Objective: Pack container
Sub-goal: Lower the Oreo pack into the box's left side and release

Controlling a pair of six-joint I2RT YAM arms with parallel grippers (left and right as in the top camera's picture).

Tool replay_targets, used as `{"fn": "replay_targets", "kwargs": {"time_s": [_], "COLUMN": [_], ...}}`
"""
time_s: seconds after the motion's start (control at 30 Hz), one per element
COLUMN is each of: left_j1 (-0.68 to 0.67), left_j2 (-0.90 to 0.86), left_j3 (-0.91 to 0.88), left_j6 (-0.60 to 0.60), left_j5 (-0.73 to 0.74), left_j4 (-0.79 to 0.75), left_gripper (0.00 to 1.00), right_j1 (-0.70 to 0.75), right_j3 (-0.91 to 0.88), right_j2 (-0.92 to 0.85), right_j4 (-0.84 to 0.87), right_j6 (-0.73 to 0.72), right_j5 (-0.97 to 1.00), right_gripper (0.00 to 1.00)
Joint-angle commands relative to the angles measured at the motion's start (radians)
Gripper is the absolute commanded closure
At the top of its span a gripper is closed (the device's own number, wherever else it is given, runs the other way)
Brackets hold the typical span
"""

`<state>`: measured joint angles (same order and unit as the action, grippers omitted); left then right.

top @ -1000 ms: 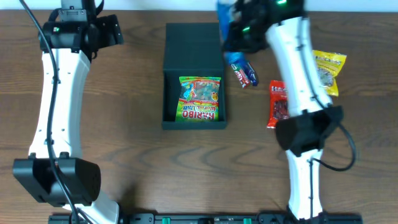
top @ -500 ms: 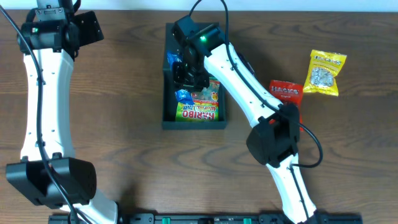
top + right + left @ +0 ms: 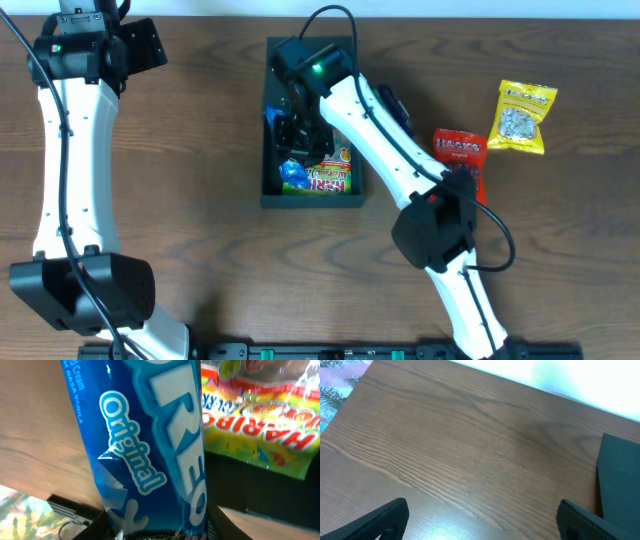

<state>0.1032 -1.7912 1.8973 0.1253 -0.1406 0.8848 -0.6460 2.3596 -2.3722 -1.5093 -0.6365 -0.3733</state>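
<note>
The container (image 3: 270, 195) is a dark charcoal box with its flap lid (image 3: 310, 60) open at the back. A Haribo bag (image 3: 335, 178) lies inside it and shows in the right wrist view (image 3: 260, 435). My right gripper (image 3: 293, 150) is over the box's left part, shut on a blue Oreo pack (image 3: 294, 172) that fills the right wrist view (image 3: 150, 445). My left gripper (image 3: 480, 522) is open and empty over bare table at the far left, with the box's edge (image 3: 620, 480) to its right.
A red Hacks bag (image 3: 458, 150) and a yellow snack bag (image 3: 523, 116) lie on the table right of the box. The right arm (image 3: 390, 130) crosses over the box's right side.
My right gripper carried the Oreo pack from the right of the box to above it, then lowered it toward the box's left front. The left arm shifted slightly left earlier.
</note>
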Motion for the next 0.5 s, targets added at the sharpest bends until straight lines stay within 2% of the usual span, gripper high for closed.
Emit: {"fn": "replay_targets", "kwargs": {"time_s": [0.0,0.17,0.3,0.33,0.37,0.47], "left_j1": [0.002,0.002,0.002,0.002,0.002,0.002], "left_j2": [0.026,0.026,0.026,0.026,0.026,0.026], "left_j3": [0.025,0.025,0.025,0.025,0.025,0.025], "left_j6": [-0.017,-0.017,-0.017,-0.017,-0.017,-0.017], "left_j5": [0.004,0.004,0.004,0.004,0.004,0.004], "left_j4": [0.000,0.004,0.008,0.009,0.009,0.008], "left_gripper": [0.05,0.05,0.05,0.05,0.05,0.05], "right_j1": [-0.010,-0.010,-0.011,-0.011,-0.012,-0.012], "right_j3": [0.000,0.000,-0.001,-0.001,-0.001,-0.001], "right_j2": [0.004,0.003,0.002,0.002,0.002,0.002], "right_j4": [-0.015,0.017,0.062,0.062,0.061,0.058], "right_j6": [-0.010,-0.043,-0.056,-0.055,-0.055,-0.054], "right_j5": [-0.019,0.005,-0.001,-0.001,-0.001,-0.001], "right_gripper": [0.89,0.91,0.89,0.80,0.64,0.30]}}
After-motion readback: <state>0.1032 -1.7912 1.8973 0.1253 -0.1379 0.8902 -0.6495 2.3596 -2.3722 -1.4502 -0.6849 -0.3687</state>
